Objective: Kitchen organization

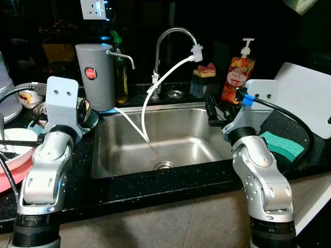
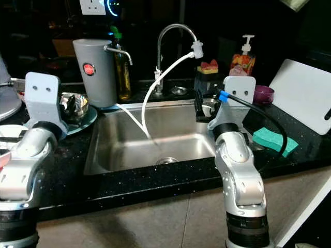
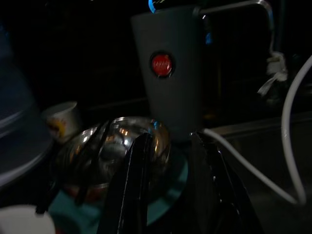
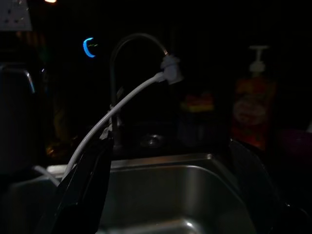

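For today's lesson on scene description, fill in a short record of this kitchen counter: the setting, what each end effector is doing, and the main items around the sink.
setting: stainless sink in a black countertop
left end effector: open, aimed at a shiny metal bowl on a teal plate
right end effector: open, over the sink's right rim
tap: curved faucet with a white hose running into the sink
left of tap: grey water dispenser
right of sink: green sponge, white cutting board, pump soap bottle

Sink basin (image 1: 176, 135) open below; white hose (image 1: 155, 88) crosses it, grey dispenser (image 1: 95, 75) crowds the left rim.
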Controlling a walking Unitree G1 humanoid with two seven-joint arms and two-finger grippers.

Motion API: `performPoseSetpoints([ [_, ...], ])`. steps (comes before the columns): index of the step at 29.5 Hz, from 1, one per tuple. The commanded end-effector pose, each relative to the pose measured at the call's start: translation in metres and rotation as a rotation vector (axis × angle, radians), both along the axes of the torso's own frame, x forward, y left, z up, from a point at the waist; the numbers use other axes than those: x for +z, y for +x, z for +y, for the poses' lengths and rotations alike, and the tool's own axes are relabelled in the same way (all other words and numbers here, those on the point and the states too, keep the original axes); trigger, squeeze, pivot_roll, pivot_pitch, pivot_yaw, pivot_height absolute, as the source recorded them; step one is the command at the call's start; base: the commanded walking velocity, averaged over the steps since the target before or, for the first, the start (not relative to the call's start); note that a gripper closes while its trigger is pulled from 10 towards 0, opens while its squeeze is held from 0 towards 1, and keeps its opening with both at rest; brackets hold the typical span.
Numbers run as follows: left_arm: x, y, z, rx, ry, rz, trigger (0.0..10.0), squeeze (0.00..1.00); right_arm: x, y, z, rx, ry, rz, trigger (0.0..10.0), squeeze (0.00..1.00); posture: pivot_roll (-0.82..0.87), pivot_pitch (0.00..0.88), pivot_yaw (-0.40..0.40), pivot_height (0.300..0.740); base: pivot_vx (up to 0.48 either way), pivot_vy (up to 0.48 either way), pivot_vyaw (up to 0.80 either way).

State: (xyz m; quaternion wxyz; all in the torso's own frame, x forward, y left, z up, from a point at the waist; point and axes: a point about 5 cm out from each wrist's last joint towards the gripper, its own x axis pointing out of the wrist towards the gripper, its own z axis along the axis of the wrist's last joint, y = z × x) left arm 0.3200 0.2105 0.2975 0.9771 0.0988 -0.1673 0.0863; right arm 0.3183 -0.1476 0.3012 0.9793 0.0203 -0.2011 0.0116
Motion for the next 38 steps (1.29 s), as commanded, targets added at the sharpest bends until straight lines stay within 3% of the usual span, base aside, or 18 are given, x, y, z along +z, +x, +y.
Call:
performPoseSetpoints([
  [1, 0.0008, -0.0023, -0.0041, -0.013, -0.013, -0.016, 10.0, 0.00, -0.0028, 0.0002, -0.0002, 0.001, 0.001, 0.013, 10.0, 0.00, 0.07, 0.049, -0.080, 0.740, 0.000, 0.000, 0.00],
  [10, 0.0023, -0.0023, -0.0015, -0.012, -0.043, -0.025, 10.0, 0.00, -0.0035, 0.0002, -0.0014, -0.005, 0.003, 0.014, 10.0, 0.00, 0.07, 0.049, -0.077, 0.740, 0.000, 0.000, 0.00],
  [38, 0.0030, -0.0030, -0.0025, -0.013, -0.018, -0.033, 10.0, 0.00, -0.0051, 0.0004, -0.0020, -0.008, 0.007, 0.016, 10.0, 0.00, 0.07, 0.051, -0.075, 0.740, 0.000, 0.000, 0.00],
])
